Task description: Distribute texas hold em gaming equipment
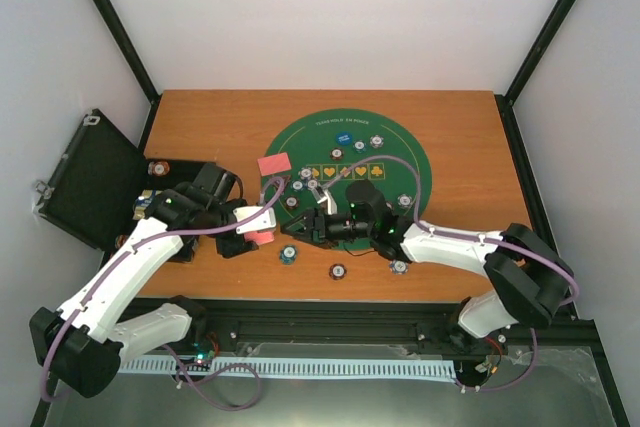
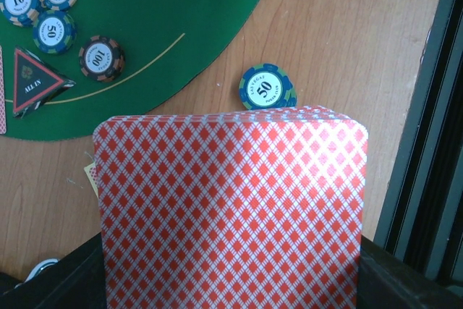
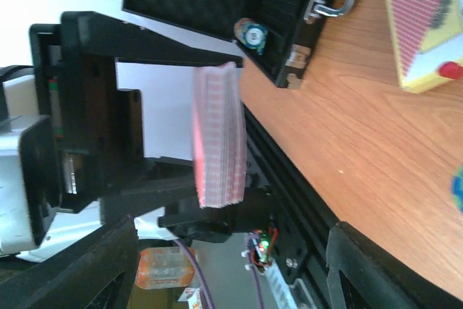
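the left gripper (image 1: 258,228) is closed on a stack of red diamond-backed playing cards (image 2: 231,215) (seen edge-on from the right wrist); the right gripper (image 1: 298,228) stands open, holding nothing.

mat (image 1: 300,142): green, round — chips (image 1: 376,142) dotted over it
loose chips (image 1: 339,271): three on the table (image 1: 460,147) by its front edge
case (image 1: 90,179): black, open, far left
left gripper (image 1: 258,227): holding red cards (image 1: 263,238)

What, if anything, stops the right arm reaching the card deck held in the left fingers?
Probably nothing, so likely yes: the card deck sits edge-on straight ahead of the open right fingers, with nothing between. The left fingers grip it.
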